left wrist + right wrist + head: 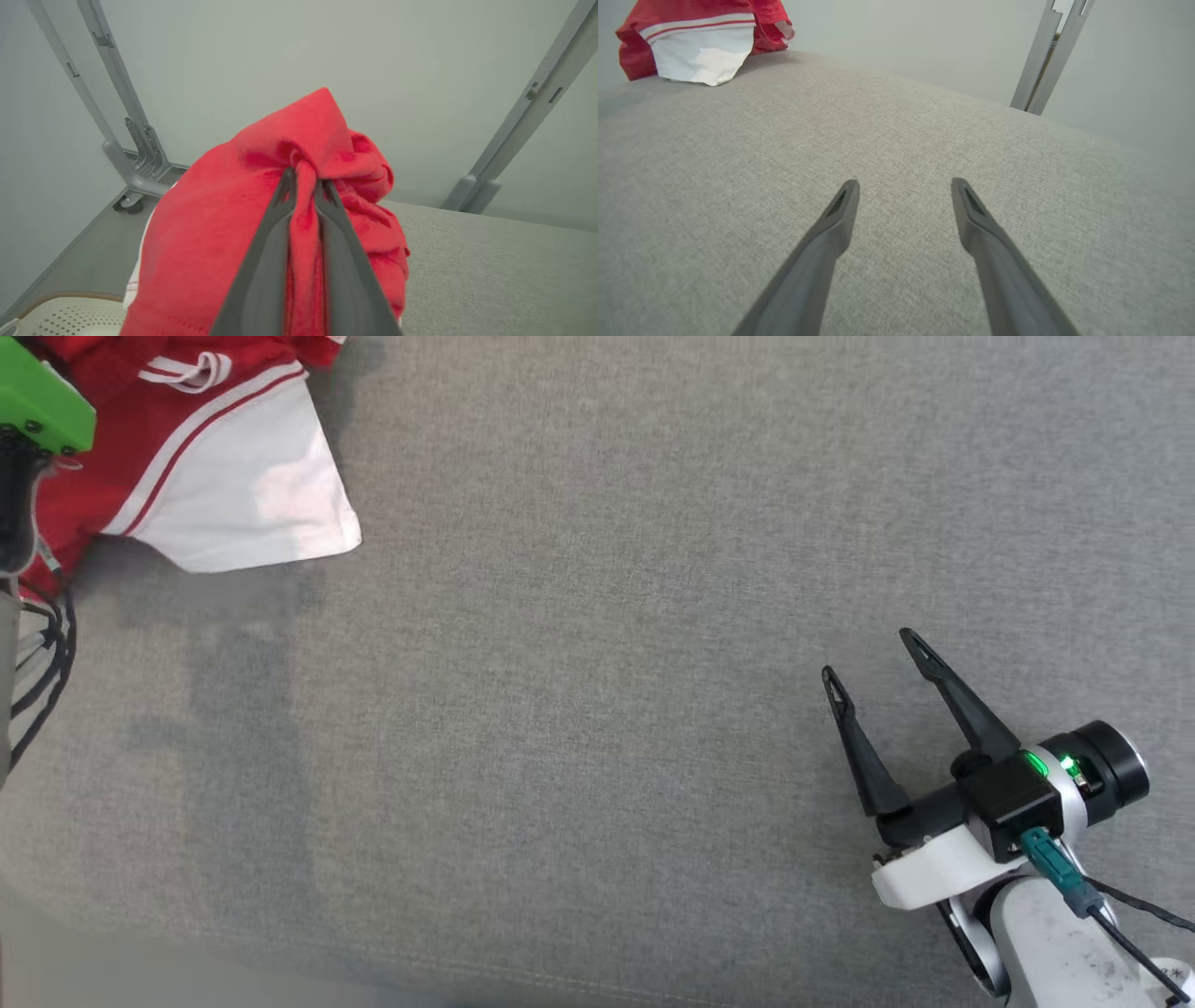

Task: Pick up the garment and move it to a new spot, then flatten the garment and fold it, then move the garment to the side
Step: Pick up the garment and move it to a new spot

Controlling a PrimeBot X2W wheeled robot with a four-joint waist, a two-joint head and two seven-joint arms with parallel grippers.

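A red garment [177,439] with white panels and stripes lies bunched at the far left corner of the grey surface, cut off by the frame's top and left. In the left wrist view my left gripper [304,179] is shut on a fold of the red garment [261,210], which bulges around both fingers. In the head view that arm shows as a green-capped dark wrist [23,420] over the cloth. My right gripper [868,658] stands open above bare fabric at the lower right, far from the garment [700,42]; nothing lies between its fingers [840,210].
The grey fabric-covered table [597,663] spreads wide between the two arms. Grey metal frame posts [117,107] rise beyond the table, and one post [1045,56] stands past its far edge. A pale perforated basket [60,315] sits low beside the table. Black cables [47,663] hang at the left edge.
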